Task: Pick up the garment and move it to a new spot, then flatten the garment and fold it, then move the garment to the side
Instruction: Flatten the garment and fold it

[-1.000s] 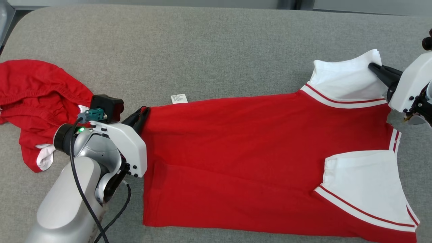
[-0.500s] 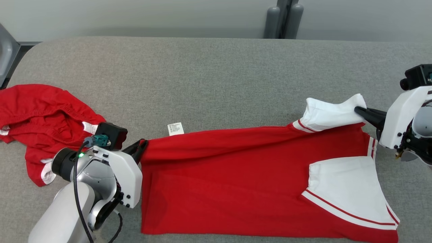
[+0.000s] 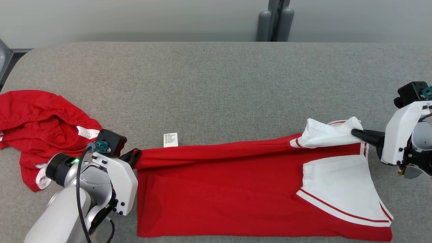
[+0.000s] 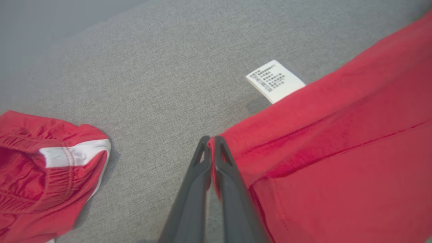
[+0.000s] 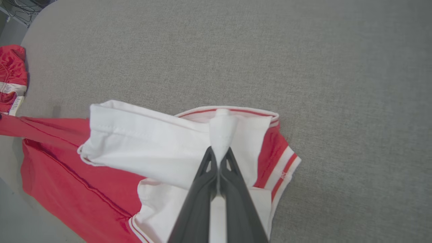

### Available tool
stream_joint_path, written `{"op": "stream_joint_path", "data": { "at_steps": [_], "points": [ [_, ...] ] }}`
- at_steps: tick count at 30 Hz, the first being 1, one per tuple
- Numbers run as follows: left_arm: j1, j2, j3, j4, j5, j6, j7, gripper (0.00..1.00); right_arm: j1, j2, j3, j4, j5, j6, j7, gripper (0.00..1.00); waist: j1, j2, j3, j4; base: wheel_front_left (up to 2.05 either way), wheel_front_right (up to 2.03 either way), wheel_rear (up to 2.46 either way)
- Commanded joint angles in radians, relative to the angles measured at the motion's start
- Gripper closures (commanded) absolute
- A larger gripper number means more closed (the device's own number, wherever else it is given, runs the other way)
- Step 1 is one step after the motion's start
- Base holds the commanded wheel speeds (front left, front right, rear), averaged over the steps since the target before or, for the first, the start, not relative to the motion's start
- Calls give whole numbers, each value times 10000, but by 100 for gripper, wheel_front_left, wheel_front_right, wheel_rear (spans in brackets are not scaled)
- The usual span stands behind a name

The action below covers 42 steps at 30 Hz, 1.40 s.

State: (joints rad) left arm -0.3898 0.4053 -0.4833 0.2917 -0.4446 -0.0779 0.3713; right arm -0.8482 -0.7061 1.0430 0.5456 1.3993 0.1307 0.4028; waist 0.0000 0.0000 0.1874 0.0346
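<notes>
Both grippers have drawn the far long edge of the red shirt (image 3: 219,192) in toward the robot over the last second. The white sleeve held by the right gripper (image 3: 354,132) is still bunched and raised above the shirt's body. The head camera has tilted too, bringing two grey posts (image 3: 275,23) into sight.

The grey table (image 3: 216,84) spreads beyond and to both sides of the grippers. The shirt is stretched sideways between them, its near part flat on the table and its far edge lifted into a taut ridge from one gripper to the other. A crumpled red garment (image 3: 37,128) with white trim lies on the outer side of the left gripper (image 3: 136,154), apart from the shirt. The second white sleeve (image 3: 341,185) lies flat on the robot's side of the right gripper.

The left gripper is pinched tight on the hem-end corner of the lifted edge, and the left wrist view shows red cloth between its closed fingers (image 4: 197,189). The right gripper is clamped on the raised white sleeve (image 3: 324,136), with cloth poking past its tips. A small white label (image 3: 170,139) sticks out from the shirt's far edge just beyond the left gripper's tips.
</notes>
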Motion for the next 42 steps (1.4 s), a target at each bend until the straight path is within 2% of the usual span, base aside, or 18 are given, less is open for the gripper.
{"op": "stream_joint_path", "data": {
  "at_steps": [1, 15, 38, 39, 40, 41, 42],
  "points": [
    [138, 120, -10, 15, -25, 15, 49, 100, 121, -155, -13, -100, 55, 6, 73, 100, 0, 0, -1, -6, 0, 0, 0],
    [367, 305, -328, -103, -52, 0, 382, 100, 921, -1166, 102, -1404, 211, 5, 627, 100, 0, 0, -105, 12, 0, 0, 0],
    [844, 435, -529, -307, -380, 221, 870, 100, 2021, -1387, -198, -2022, 739, 5, 1269, 100, 0, 0, -292, -46, 0, 0, 0],
    [895, 428, -548, -291, -429, 209, 947, 100, 2066, -1377, -201, -2022, 750, 5, 1280, 87, 0, 0, -310, -50, 0, 0, 0],
    [974, 417, -550, -303, -495, 228, 1044, 70, 2109, -1350, -228, -2008, 766, 5, 1281, 26, 0, 0, -343, -60, 0, 0, 0],
    [988, 428, -559, -313, -506, 259, 1077, 19, 2149, -1334, -249, -2000, 766, 5, 1291, 0, 0, 0, -358, -65, 0, 0, 0],
    [992, 440, -570, -321, -521, 262, 1098, 0, 2204, -1322, -257, -1993, 770, 5, 1294, 0, 0, 0, -375, -69, 0, 0, 0]
  ]
}}
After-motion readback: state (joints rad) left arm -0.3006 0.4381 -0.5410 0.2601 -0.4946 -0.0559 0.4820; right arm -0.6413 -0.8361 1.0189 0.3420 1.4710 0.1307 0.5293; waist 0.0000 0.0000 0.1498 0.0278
